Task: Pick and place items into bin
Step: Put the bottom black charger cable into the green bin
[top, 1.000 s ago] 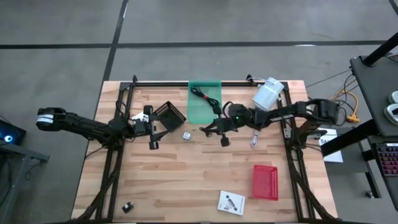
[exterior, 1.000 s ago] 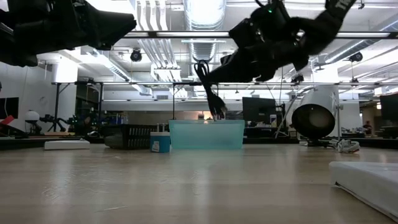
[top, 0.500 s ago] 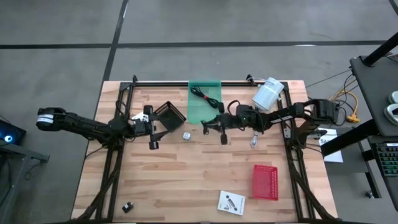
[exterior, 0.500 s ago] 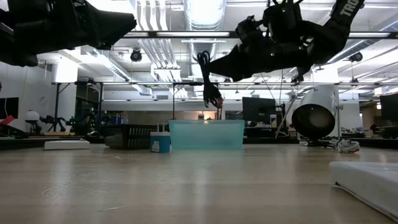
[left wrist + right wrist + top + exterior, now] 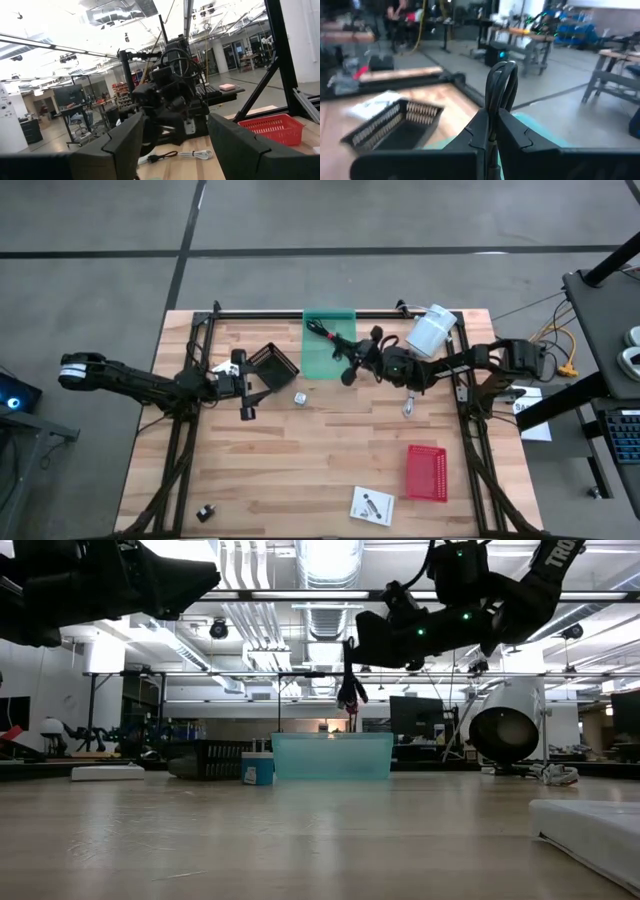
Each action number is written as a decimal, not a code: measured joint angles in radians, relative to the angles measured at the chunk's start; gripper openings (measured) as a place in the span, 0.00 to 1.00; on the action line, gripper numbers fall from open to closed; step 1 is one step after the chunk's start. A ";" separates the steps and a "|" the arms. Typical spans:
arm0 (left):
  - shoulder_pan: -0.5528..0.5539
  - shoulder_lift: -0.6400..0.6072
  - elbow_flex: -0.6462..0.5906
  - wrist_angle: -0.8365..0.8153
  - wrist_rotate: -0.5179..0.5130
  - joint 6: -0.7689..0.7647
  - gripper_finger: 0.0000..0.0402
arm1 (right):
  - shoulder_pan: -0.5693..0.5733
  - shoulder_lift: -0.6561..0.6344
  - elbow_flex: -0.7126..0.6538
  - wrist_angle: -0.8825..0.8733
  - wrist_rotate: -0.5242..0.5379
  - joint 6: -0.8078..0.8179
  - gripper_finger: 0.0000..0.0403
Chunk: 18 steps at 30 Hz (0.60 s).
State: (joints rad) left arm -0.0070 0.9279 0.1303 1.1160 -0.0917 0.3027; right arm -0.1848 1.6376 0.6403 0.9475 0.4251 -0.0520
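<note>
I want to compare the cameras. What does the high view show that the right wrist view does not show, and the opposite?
Only the high view shows the left gripper, waiting apart by the black basket, plus the red basket, the tiny white cube and the flat white packet. Only the right wrist view shows the coiled black cable pinched between that arm's fingers. Both show the right gripper at the green bin, the cable, and the black basket.

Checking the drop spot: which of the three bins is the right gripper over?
The green bin. The right gripper, holding a black cable, hangs over its edge; the black bin and red bin lie elsewhere.
</note>
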 joint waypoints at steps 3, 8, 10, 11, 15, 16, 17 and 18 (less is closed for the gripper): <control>0.000 -0.002 0.000 0.001 0.000 0.000 0.52 | -0.001 0.008 0.003 0.043 0.001 0.001 0.03; 0.000 -0.001 0.000 0.001 0.000 0.000 0.52 | -0.014 0.036 0.029 0.039 -0.003 -0.001 0.03; 0.000 -0.001 0.000 0.001 0.000 0.000 0.52 | -0.028 0.056 0.046 0.040 -0.003 -0.007 0.03; 0.000 -0.001 0.000 0.002 0.000 0.000 0.52 | -0.038 0.069 0.056 0.040 -0.003 -0.011 0.03; 0.000 -0.001 0.000 0.001 0.000 0.000 0.52 | -0.090 0.111 0.091 0.036 -0.007 -0.032 0.03; 0.000 -0.001 0.000 0.001 0.000 0.000 0.52 | -0.106 0.117 0.095 0.035 -0.011 -0.032 0.03; 0.000 0.000 0.000 0.001 0.000 0.000 0.52 | -0.122 0.126 0.099 0.034 -0.016 -0.030 0.03; 0.000 0.000 0.000 0.001 0.000 0.000 0.52 | -0.140 0.137 0.108 0.034 -0.031 -0.029 0.03</control>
State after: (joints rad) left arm -0.0067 0.9283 0.1303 1.1172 -0.0917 0.3031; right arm -0.3253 1.7742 0.7482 0.9811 0.3943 -0.0808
